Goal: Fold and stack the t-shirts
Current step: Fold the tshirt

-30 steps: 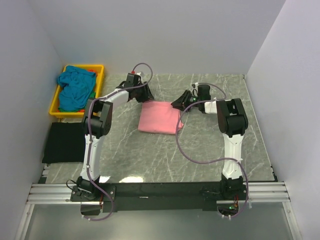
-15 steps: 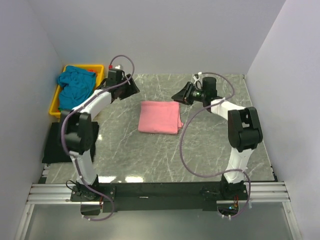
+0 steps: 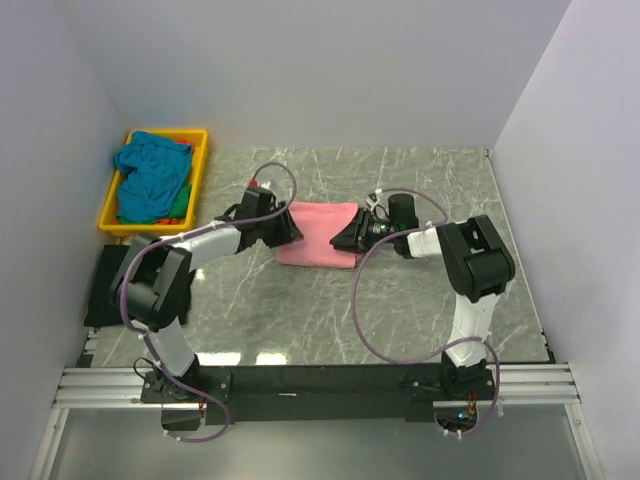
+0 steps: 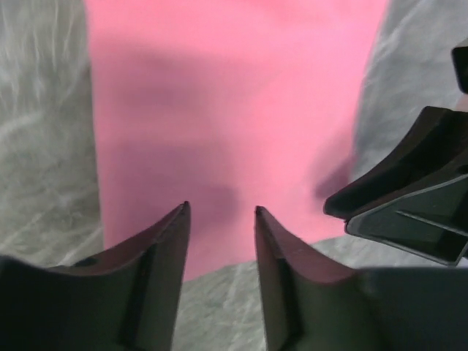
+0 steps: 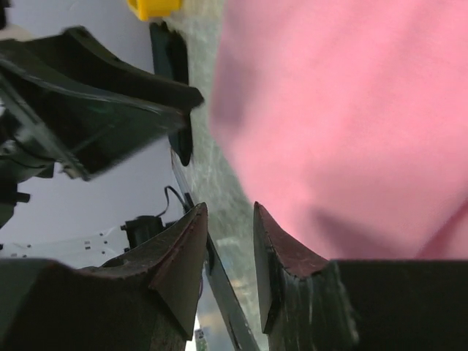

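Both grippers are working low at opposite edges of the salmon-pink folded cloth t-shirt (image 3: 318, 232). The left gripper (image 4: 221, 212) is holding its jaws part-way apart on nothing, with the shirt's edge lying just ahead of its fingertips. The right gripper (image 5: 228, 212) is also standing parted and empty, the pink cloth spreading ahead of it and to one side.

Whether either tip is touching fabric I cannot tell, as the wrist views are blurring up close.

The main risk is a shallow pinch. If the jaws are catching only the top layer, the fold could peel open as the shirt is lifted. An uneven pull from the two sides could skew the rectangle, or let it slide on the smooth top. The grippers are also facing each other closely across the shirt, so a careless reach could be knocking one into the other.

The shirt is looking soft and matte, a flat rectangle with rounded fold edges. It is lying on a grey white-veined stone-look table (image 3: 420, 290), which is hard and faintly glossy. The dark wedge-shaped plastic fingers (image 4: 164, 248) are tapering to blunt tips.

Well off beyond the left gripper, a teal-blue crumpled cloth t-shirt (image 3: 148, 168) is heaping loosely in a yellow rectangular plastic tray (image 3: 203, 150) — not yet folded.
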`<action>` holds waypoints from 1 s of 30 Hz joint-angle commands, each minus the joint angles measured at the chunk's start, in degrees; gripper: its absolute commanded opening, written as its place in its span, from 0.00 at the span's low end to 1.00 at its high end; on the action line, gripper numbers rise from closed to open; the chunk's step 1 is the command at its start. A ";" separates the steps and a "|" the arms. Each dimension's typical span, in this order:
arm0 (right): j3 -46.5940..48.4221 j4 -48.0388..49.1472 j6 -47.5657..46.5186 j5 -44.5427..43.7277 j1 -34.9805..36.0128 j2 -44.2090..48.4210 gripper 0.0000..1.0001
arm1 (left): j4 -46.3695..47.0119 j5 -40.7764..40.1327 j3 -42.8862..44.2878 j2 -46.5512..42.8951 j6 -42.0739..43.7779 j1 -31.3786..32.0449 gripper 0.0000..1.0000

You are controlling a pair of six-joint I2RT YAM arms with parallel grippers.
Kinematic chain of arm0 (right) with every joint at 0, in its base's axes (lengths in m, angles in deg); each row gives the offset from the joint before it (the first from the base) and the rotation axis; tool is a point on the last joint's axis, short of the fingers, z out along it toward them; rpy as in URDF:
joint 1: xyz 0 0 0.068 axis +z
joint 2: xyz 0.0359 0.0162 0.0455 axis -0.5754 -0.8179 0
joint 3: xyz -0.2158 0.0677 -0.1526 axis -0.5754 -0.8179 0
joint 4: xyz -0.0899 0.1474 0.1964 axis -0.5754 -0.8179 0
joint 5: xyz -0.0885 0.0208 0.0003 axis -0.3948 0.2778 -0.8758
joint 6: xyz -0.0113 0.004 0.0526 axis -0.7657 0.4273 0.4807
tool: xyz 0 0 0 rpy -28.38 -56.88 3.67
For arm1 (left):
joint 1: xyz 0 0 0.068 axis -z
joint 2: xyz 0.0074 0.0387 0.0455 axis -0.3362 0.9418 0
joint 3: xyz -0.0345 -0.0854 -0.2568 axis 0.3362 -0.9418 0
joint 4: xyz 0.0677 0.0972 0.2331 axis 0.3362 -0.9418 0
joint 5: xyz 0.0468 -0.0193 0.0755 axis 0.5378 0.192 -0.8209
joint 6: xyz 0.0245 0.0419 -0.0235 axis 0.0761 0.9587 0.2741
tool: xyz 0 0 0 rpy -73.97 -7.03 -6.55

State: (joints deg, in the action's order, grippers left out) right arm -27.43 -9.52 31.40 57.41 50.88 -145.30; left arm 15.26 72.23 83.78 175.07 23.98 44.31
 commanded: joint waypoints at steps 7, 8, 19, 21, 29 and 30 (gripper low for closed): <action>-5.80 2.00 -3.67 1.00 -4.06 -8.13 0.36 | 9.66 1.48 -13.64 3.04 -9.21 -0.06 0.38; -5.54 -3.33 -7.61 -0.05 -4.23 -7.09 0.36 | 10.62 1.30 -15.23 2.34 -10.52 0.20 0.37; -4.13 -7.98 -12.14 -0.08 -3.54 6.01 0.36 | 5.98 -4.93 -25.88 -18.57 -14.76 5.74 0.43; -3.52 -6.64 -10.73 2.91 -1.96 8.21 0.36 | 4.48 -8.09 -25.79 -23.21 -14.41 5.74 0.45; -3.42 7.93 0.50 2.22 8.94 4.82 0.36 | -3.86 -15.22 -25.44 -33.43 -12.47 5.74 0.57; -3.77 9.87 1.83 2.13 9.65 3.22 0.36 | -4.31 -16.09 -25.61 -34.31 -12.38 5.66 0.57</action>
State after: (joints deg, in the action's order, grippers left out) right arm -31.49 -8.89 27.16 59.20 59.36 -138.20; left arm 15.55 61.00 57.77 142.70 10.45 50.06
